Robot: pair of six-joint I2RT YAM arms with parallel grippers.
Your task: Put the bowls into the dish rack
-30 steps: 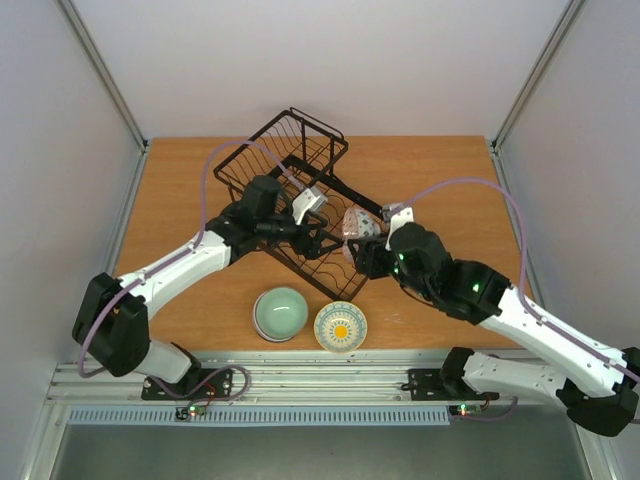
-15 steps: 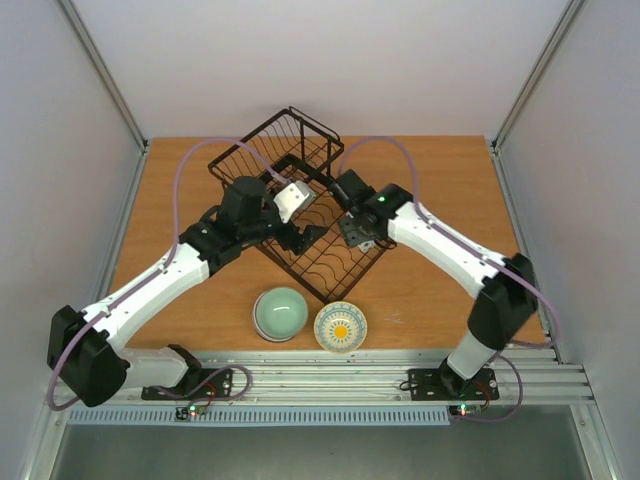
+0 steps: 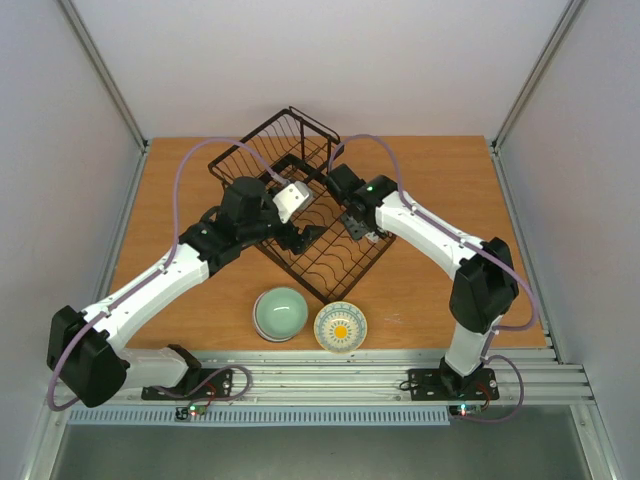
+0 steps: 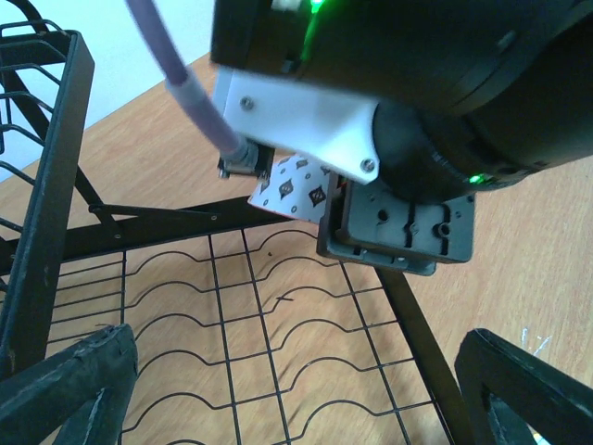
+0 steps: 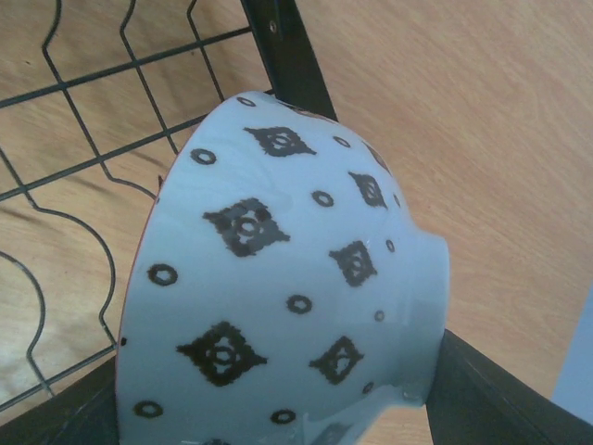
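The black wire dish rack (image 3: pixel 300 190) stands mid-table, turned diagonally. My right gripper (image 3: pixel 357 222) is at its right edge, shut on a pale bowl with dark diamond marks and a thin red rim (image 5: pixel 278 287), held tilted on its side over the rack frame. A piece of this bowl shows in the left wrist view (image 4: pixel 292 190). My left gripper (image 3: pixel 300 238) hangs open and empty over the rack's wire floor (image 4: pixel 278 352). A mint green bowl (image 3: pixel 280 312) and a white bowl with a yellow centre (image 3: pixel 340 326) sit in front of the rack. The white bowl has a blue pattern ring.
The rack's raised basket section (image 3: pixel 285 145) is at the back. The right arm's wrist (image 4: pixel 417 120) is close above and in front of my left gripper. Bare wooden table (image 3: pixel 440 180) lies to the right.
The right arm has moved down and back, carrying the patterned bowl from the rack's near right corner to its right edge. The left gripper has drawn back slightly to the left.
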